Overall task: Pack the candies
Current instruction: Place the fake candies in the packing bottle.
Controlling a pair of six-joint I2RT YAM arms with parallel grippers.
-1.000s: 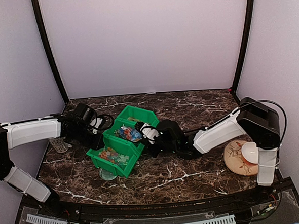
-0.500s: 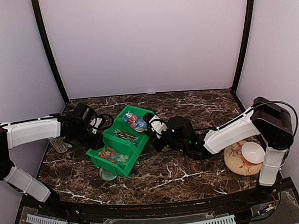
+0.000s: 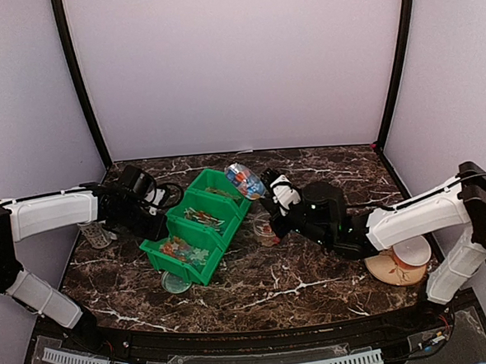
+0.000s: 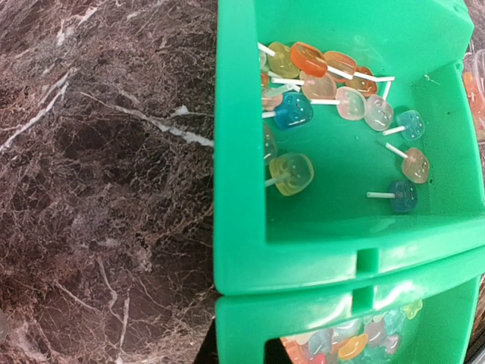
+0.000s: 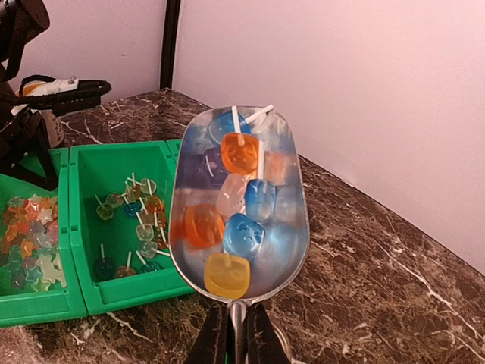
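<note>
The candies are small coloured sweets on white sticks. Several candies fill a metal scoop, raised above the table right of the green bins. My right gripper is shut on the scoop's handle; in the top view the scoop hangs near the far bin, with the right gripper to the right of it. More candies lie in the middle bin, and jelly sweets in the near one. My left gripper is shut on the green bin's wall, its dark fingertips barely showing.
A small clear cup stands on the marble under the scoop arm. A glass dish sits by the near bin. At the right is a patterned plate with a white bowl. A clear patterned cup stands at the left.
My right arm lifted the loaded scoop out of the middle bin and swung it right and toward the back. The left arm and the bins stayed put.
</note>
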